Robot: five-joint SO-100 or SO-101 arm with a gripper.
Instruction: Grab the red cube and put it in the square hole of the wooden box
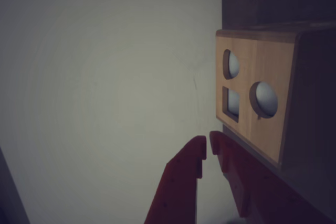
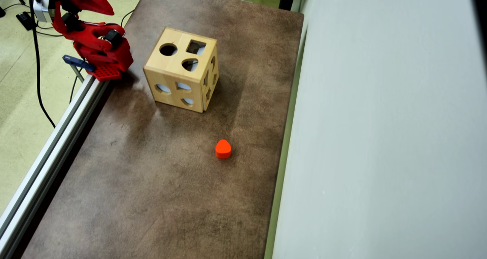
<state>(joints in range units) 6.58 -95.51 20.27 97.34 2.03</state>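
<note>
large light-wood shape-sorter box (image 2: 179, 70): on a brown mottled tabletop (image 2: 159, 183), near its far left part in the overhead view. top face carries a dark square hole (image 2: 195, 47), a round hole (image 2: 168, 49) and a rounded-triangle hole (image 2: 190, 64). small orange-red rounded heart-like block (image 2: 223, 149): on the tabletop, well apart from the box, toward the pale wall (image 2: 380, 137). red two-finger gripper (image 1: 208, 148): jaws nearly together, tips almost touching, holding nothing, just beside the box in the wrist view. red cube: cannot tell its place; not seen in either view.
</note>
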